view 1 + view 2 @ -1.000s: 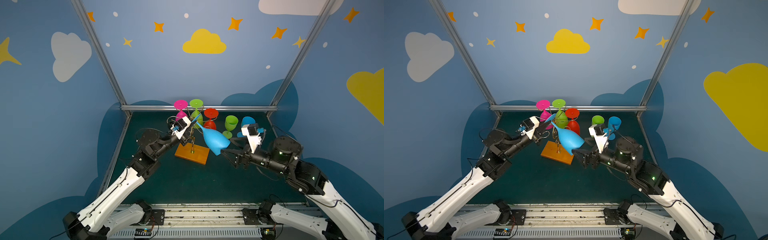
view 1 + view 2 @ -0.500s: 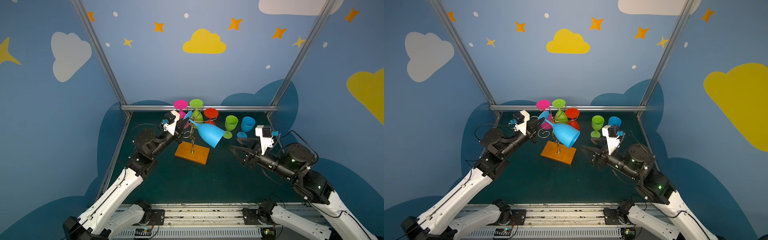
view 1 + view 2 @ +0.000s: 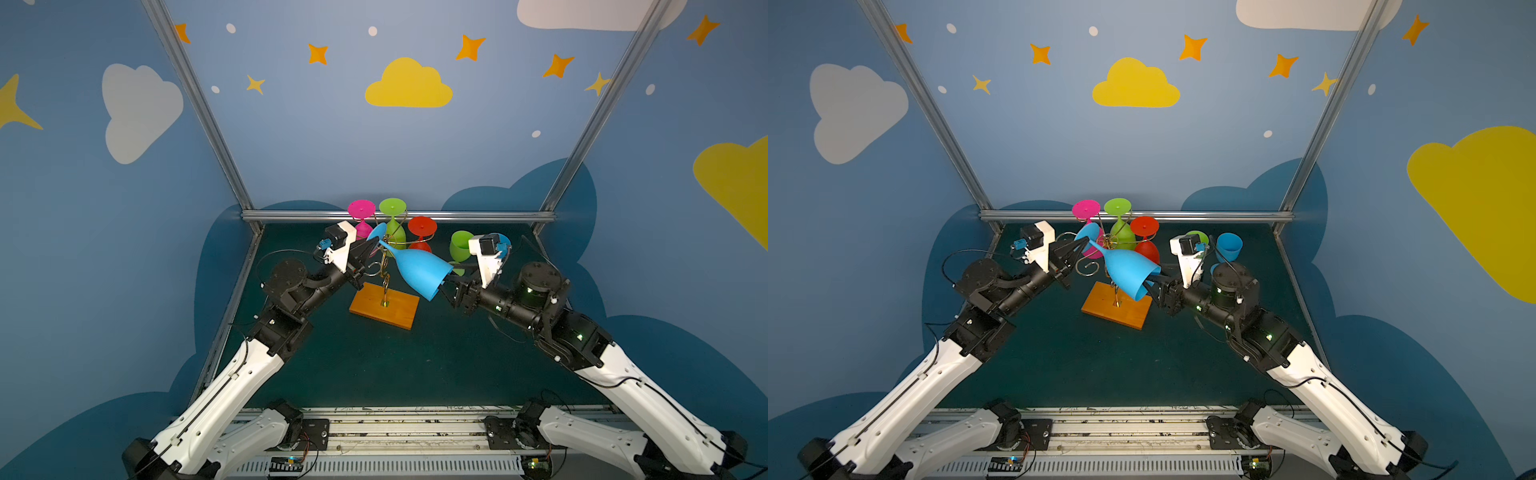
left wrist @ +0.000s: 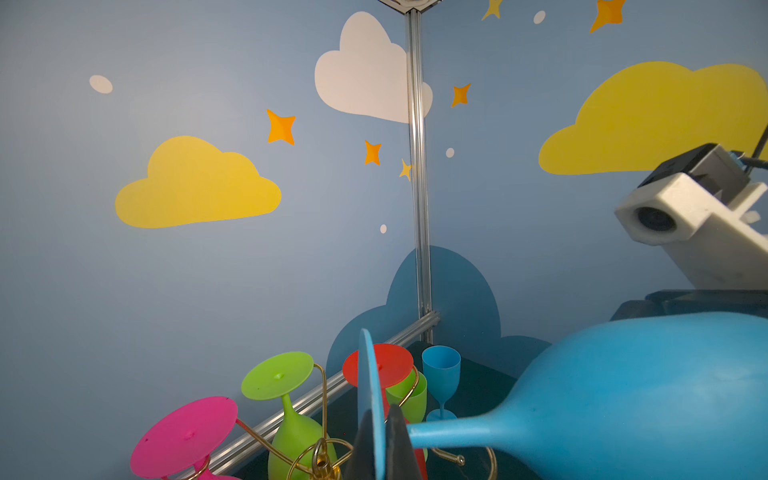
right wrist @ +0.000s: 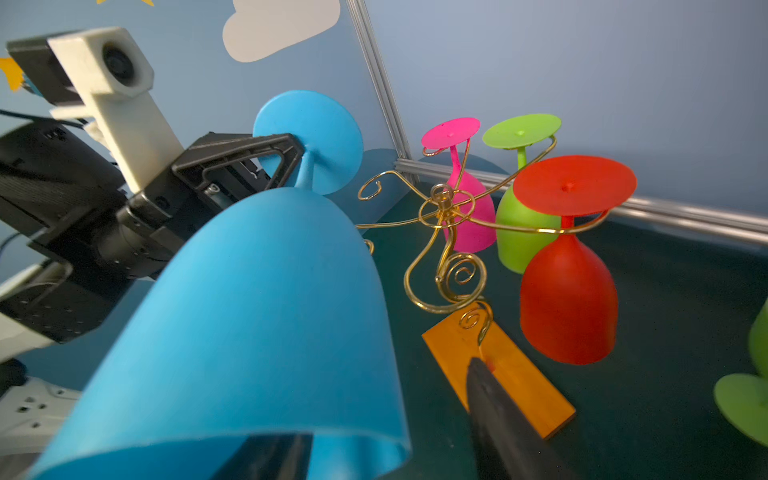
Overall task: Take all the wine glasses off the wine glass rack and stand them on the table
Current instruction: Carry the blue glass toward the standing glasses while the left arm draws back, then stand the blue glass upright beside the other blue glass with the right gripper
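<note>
Right hand (image 3: 444,286) back at blue wine glass (image 3: 419,270) rim, spread astride it, left hand (image 3: 375,246) pinching foot, rack (image 3: 395,309) beneath

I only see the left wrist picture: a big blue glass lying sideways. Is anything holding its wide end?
Observer: Not yet. The right gripper straddles the rim of the blue glass, jaws open: one finger outside, the other inside the bowl.
Operator: And those gold wires, what do they stand on?
Observer: They form a rack on an orange wooden base.
Operator: What's under the red disc?
Observer: The bowl of a red glass, hanging mouth down from a wire arm.
</note>
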{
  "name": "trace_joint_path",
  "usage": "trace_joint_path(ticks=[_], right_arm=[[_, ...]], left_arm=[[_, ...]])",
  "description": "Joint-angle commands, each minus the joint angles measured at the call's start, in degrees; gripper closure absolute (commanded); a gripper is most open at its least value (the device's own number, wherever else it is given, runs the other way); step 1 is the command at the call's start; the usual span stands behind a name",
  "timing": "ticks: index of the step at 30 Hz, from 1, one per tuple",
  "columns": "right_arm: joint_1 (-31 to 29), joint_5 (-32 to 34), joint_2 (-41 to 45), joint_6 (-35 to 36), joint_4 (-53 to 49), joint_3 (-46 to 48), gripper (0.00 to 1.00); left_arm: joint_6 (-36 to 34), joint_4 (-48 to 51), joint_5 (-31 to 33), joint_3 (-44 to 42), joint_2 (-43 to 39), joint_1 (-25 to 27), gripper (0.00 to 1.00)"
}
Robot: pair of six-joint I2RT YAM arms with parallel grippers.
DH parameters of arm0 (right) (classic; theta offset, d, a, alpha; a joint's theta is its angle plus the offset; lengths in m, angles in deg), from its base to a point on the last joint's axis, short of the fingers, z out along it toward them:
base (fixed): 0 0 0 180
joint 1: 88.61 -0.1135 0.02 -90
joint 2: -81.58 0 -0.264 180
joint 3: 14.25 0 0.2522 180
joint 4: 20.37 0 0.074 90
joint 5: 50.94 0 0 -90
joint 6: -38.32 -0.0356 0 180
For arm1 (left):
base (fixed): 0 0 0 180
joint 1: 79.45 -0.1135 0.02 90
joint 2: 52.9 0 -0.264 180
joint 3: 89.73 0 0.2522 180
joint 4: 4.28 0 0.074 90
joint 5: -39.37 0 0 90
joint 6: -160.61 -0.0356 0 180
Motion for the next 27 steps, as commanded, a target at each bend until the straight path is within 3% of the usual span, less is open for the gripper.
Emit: trace_joint_path(ticks=[1, 7, 9, 10, 12, 13, 17, 20, 27], right_arm=[[0.47, -1.49, -0.49, -0.09, 4.17, -2.41, 0.61], [0.61, -3.23, -0.62, -0.51, 4.94, -2.56, 0.92], [0.60, -2.82, -0.37, -0.75, 4.40, -2.70, 1.00], [0.73, -2.63, -0.09, -0.76, 4.14, -2.78, 1.00], [0.77, -1.74, 0.65, -0.50, 3.02, -3.12, 1.00], [0.93, -1.04, 1.26, 0.31, 1.54, -3.68, 1.00], [2.78, 6.27, 5.06, 4.92, -9.83, -8.27, 1.00], [5.07, 11.22, 8.24, 7.47, -19.08, -11.71, 1.00], [6.64, 21.00, 9.84, 9.77, -42.94, -18.28, 1.00]], left_arm=[[1.39, -0.61, -1.03, 0.48, -1.15, -0.28, 0.97], [1.52, -0.82, -0.80, 0.10, -1.10, -0.34, 0.96], [1.39, -0.81, -0.62, 0.18, -1.01, -0.38, 0.86], [1.23, -0.86, -0.46, 0.15, -1.07, -0.38, 0.79], [1.06, -0.84, 1.10, 0.13, -1.33, -0.44, 0.51], [1.00, -0.77, 2.53, 0.12, -1.61, -0.62, 0.42], [0.04, -0.74, 7.43, -0.69, -3.60, -2.19, 0.20], [0.19, -1.71, 8.73, -2.08, -5.32, -4.69, 0.11], [5.24, -2.90, 10.83, -6.14, -7.90, -14.15, 0.06]])
